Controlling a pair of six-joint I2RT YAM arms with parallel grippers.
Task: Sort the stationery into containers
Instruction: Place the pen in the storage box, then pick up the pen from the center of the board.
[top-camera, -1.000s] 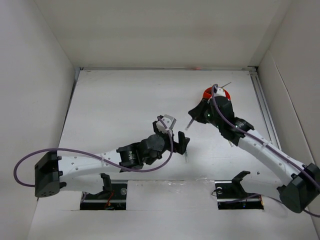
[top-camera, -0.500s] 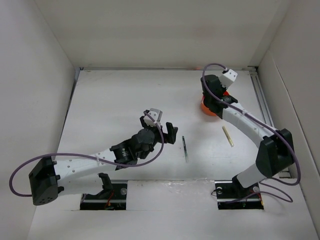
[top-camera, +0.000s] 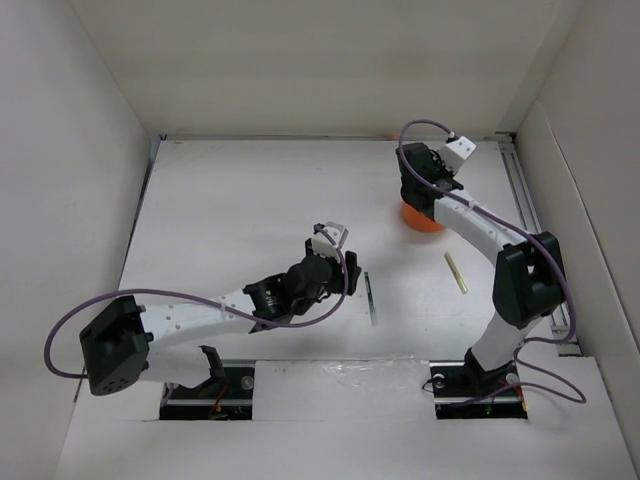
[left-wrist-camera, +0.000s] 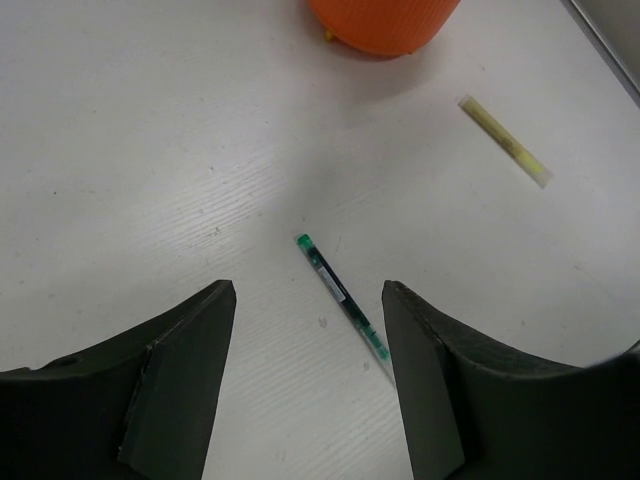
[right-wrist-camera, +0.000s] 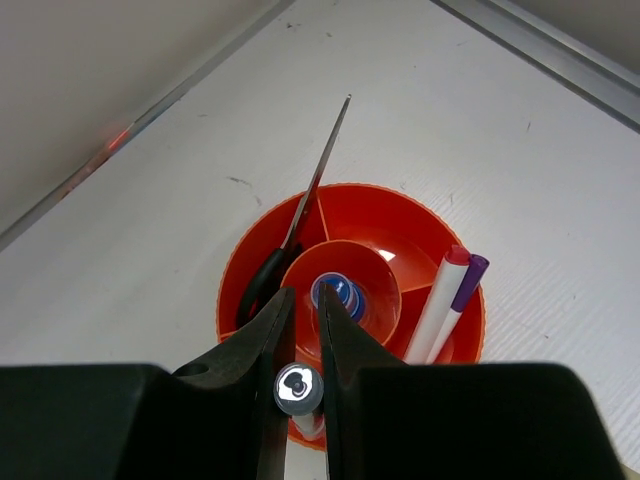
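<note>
- Between the spread fingers of the left gripper (left-wrist-camera: 307, 300), the green pen (left-wrist-camera: 340, 297) lies flat, running from 11 to 5 o'clock.
- It looks light, stiff and probably slick, so pinch it mid-barrel.
- Right gripper (right-wrist-camera: 303, 305) clamps a white pen (right-wrist-camera: 299, 388) above the orange holder (right-wrist-camera: 360, 192).

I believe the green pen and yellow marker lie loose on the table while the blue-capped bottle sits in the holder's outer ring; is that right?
No: the right wrist view shows the blue-capped bottle in the centre cup of the orange holder, not its outer ring. The green pen and yellow marker do lie loose on the table.
</note>
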